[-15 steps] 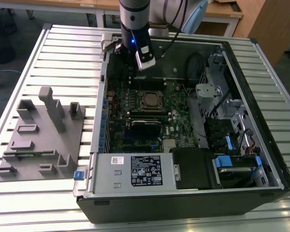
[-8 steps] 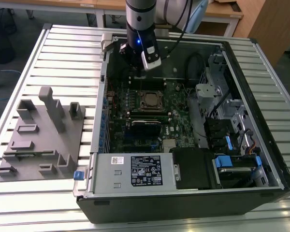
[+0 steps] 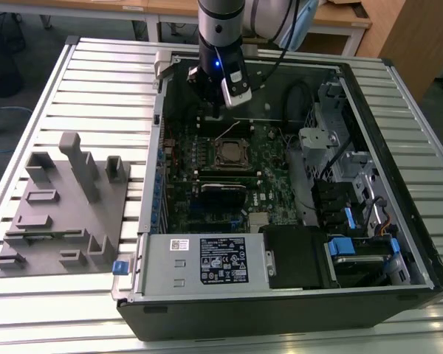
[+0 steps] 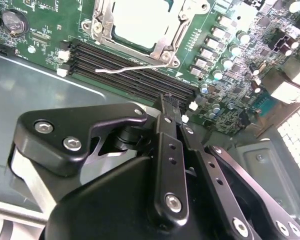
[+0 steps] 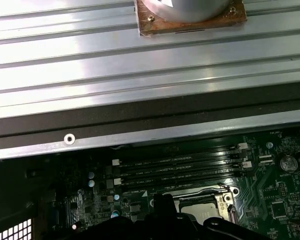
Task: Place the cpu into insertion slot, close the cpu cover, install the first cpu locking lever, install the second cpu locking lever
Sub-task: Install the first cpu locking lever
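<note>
The cpu (image 4: 140, 20) lies flat inside the socket (image 3: 231, 153), its pale metal top facing up. The cpu cover (image 4: 102, 15), a thin silvery frame, appears to lie down on the socket with the chip showing through its square window. One locking lever (image 4: 130, 69), a bent wire, runs out from the socket's edge and hangs free above the memory slots (image 4: 140, 80), which lie just beside the socket. It looks unlatched.

The cpu is probably light, stiff and thin, with a smooth top that offers little grip. Its underside and the socket's contacts are likely delicate, so any hold belongs on two opposite edges, with the chip kept level. The cover should act as stiff hinged sheet metal, best pressed on its rim rather than over the window. The lever is likely springy and slippery, and best pushed near its bent free end.

In the second wrist view the pincer (image 4: 175, 110) has its two black fingers drawn together with nothing between them. It hangs over the motherboard (image 3: 269, 158) near the socket and touches nothing that can be seen.

The socket sits toward the middle of the open computer case (image 3: 280, 306). The white-labelled power-supply box (image 3: 207, 262) is well apart from the socket. A grey fixture (image 3: 59, 206) rests on the slatted bench (image 3: 96, 74) outside the case, farther from the socket.
</note>
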You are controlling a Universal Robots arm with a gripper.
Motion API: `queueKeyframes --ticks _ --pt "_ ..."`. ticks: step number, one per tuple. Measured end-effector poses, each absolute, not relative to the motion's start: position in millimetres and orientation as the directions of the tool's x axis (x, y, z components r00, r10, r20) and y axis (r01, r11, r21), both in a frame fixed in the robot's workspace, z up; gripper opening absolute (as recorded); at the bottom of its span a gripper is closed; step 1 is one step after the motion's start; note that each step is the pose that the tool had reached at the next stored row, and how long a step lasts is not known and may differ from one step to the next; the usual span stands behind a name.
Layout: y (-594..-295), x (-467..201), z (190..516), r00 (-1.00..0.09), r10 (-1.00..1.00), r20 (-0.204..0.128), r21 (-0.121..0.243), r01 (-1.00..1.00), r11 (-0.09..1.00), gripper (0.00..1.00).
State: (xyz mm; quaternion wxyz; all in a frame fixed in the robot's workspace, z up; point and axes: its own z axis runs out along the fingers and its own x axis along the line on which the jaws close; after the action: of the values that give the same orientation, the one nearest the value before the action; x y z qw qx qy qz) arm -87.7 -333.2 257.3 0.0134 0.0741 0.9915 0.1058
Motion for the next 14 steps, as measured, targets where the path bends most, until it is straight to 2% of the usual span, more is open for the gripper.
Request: queueKeyframes --ticks 14 --pt "-333.2 -71.3 256.5 -0.989 0.149 -0.011 0.209 0.144 0.967 0.1"
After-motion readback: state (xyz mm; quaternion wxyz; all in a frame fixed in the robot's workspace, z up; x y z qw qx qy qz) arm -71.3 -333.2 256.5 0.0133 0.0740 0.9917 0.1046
